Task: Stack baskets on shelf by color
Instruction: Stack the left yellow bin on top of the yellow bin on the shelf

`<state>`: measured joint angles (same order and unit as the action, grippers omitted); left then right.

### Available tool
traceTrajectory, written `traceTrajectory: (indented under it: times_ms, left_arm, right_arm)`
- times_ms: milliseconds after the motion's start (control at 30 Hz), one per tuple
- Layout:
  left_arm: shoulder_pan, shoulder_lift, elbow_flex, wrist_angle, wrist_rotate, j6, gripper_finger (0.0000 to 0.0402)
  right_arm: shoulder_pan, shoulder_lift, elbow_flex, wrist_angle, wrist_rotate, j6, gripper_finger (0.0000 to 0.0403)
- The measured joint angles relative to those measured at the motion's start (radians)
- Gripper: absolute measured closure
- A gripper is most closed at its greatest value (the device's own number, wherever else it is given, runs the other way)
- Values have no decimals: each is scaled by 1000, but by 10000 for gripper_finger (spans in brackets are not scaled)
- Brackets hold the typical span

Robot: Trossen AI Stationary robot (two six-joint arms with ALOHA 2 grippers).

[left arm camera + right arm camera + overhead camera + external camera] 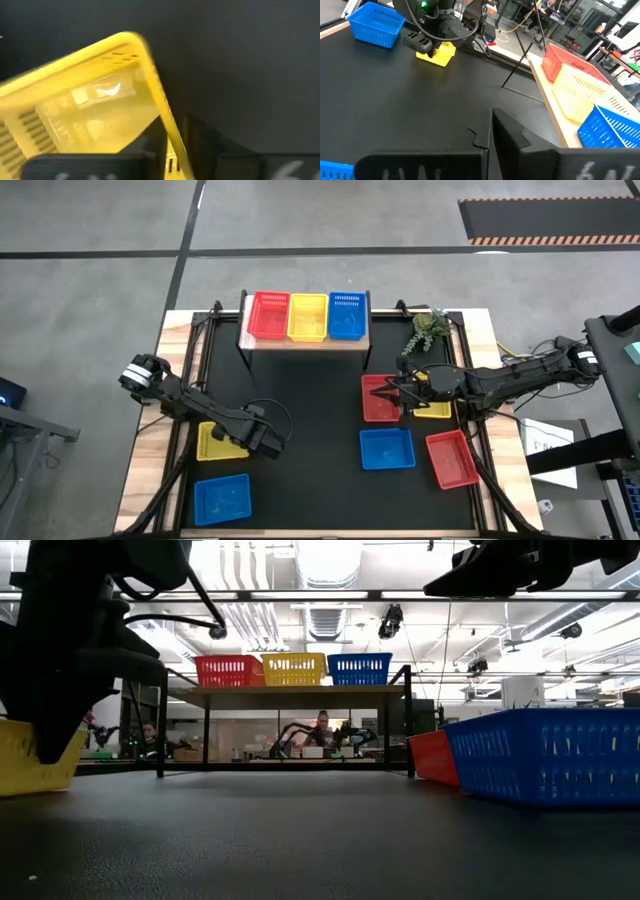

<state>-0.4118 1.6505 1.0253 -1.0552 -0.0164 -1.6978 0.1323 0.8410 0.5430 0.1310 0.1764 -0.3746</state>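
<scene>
The shelf [304,345] stands at the table's far middle with a red [268,315], a yellow [307,317] and a blue basket [346,315] side by side on top. My left gripper [250,442] is shut on a yellow basket [220,442] at the left. My right gripper [398,392] hangs above a red basket [378,405] right of centre; it looks shut and empty. Another yellow basket [436,410] lies partly under the right arm. A blue [387,448] and a red basket [452,459] lie at the near right, and a blue one [222,498] at the near left. My left gripper holds the yellow basket by the rim of its side wall [167,125], the wall nearest the table's middle. One finger is inside the basket and one outside. The fingers come from above, slanting. In the low view the basket [20,765] sits flat on the table.
A small green plant [430,330] stands at the far right beside the shelf. The table's black middle, between the two arms and in front of the shelf, holds no objects. People and other equipment show in the room beyond the shelf.
</scene>
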Motion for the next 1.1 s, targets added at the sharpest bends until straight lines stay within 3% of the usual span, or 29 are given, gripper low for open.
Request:
traceTrajectory:
  times_ms: [100, 333, 633, 733, 933, 1100]
  left_arm:
    - [0, 0, 3, 2, 0, 0, 395]
    - [0, 0, 30, -11, 0, 15, 401]
    - [0, 0, 263, -281, -3, 180, 401]
    - [0, 2, 367, -324, -20, 307, 401]
    - [-3, 2, 576, -291, -32, 745, 401]
    - [8, 2, 711, -297, -136, 1017, 402]
  right_arm:
    - [0, 0, 0, 0, 0, 0, 394]
    - [0, 0, 0, 0, 4, 0, 394]
    - [0, 0, -1, 0, 8, 0, 394]
    - [0, 0, -1, 0, 8, 0, 394]
    - [0, 0, -2, -2, 8, 0, 394]
    - [0, 0, -2, -4, 8, 0, 394]
